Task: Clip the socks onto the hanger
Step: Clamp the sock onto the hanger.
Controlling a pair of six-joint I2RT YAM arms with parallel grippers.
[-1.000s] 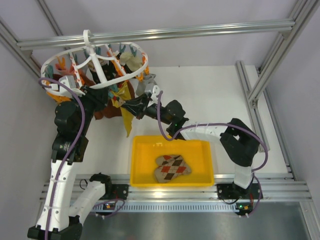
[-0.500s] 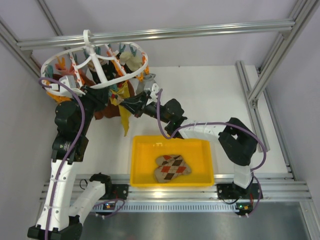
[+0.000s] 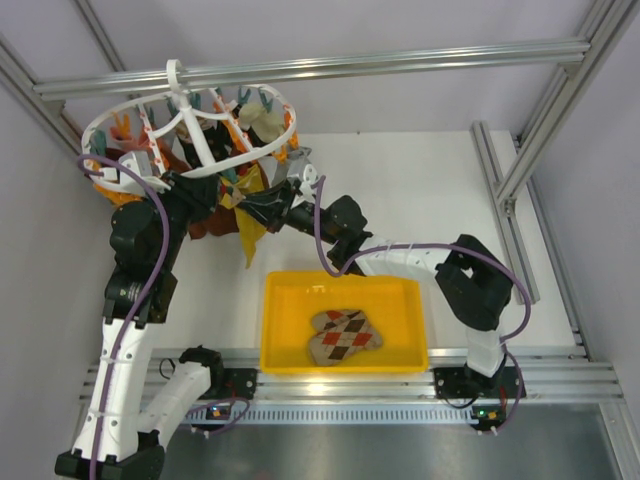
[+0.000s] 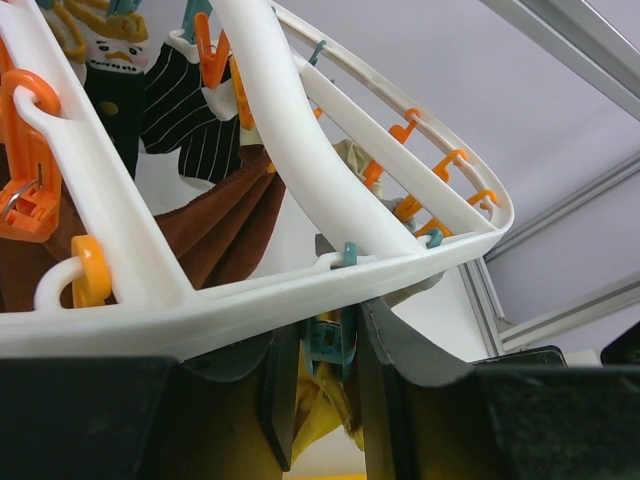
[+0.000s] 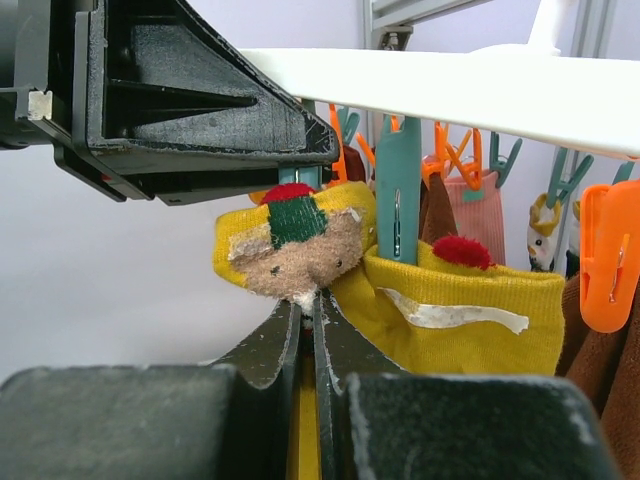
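1. The right gripper (image 5: pixel 307 316) is pressed almost together. It pinches the near edge of the mustard-yellow sock (image 5: pixel 460 310) just under its brown bear patch (image 5: pixel 295 262).
2. The left gripper (image 4: pixel 328 335) has its fingers closed against both sides of one teal clip (image 4: pixel 336 358) hanging from the hanger (image 3: pixel 250 155). I judge it is squeezing the clip, but whether the clip's mouth is spread cannot be seen.
3. The relation that matters: in the right wrist view the bear-patch corner sits directly below the left gripper's tip, touching or nearly so. The squeezed clip lies straight above the pinched fabric. The likely move is opening the left gripper to let the clip shut on that corner.
4. The sock's cuff runs left to right along the hanger's near rim, and its length hangs down toward the table. A second teal clip (image 5: pixel 398 190) just right of the patch appears to hold the cuff already.
5. The right arm carries the sock and the left arm holds the clip, so both meet at the hanger's near-right rim.
6. Counts: one mustard sock in hand. There is one argyle bundle (image 3: pixel 345 335) lying in the yellow bin (image 3: pixel 270 330), well apart and nearer the bases, though whether it is one sock or two I cannot tell. Both grippers are occupied.
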